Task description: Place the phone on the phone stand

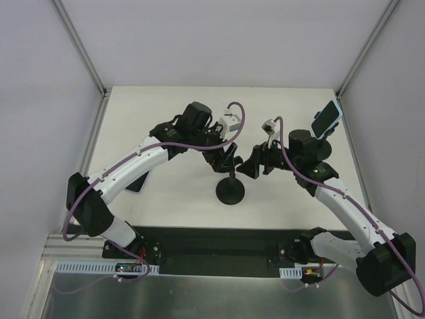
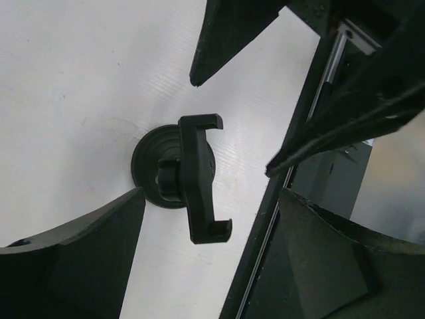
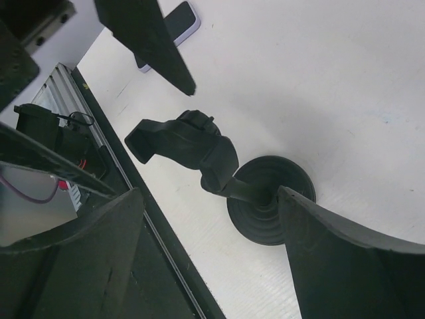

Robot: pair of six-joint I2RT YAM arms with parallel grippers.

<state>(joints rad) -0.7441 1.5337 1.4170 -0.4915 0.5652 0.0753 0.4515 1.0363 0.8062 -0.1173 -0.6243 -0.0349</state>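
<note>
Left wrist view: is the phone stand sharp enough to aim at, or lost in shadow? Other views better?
Left wrist: phone stand sharp but a flat black silhouette; right wrist: its shading shows, table bright; top external: even light, soft shadows.

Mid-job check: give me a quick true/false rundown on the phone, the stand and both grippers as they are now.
1. The phone sits in the stand's clamp. False: the clamp is empty, and the phone lies flat on the table by the left arm.
2. Both grippers are open. True: the left gripper and the right gripper both have their fingers spread.
3. The right gripper holds the phone. False: it holds nothing.
4. The phone stand rests on its round base on the table. True.
5. Both grippers are close to the stand, one on each side. True.
</note>
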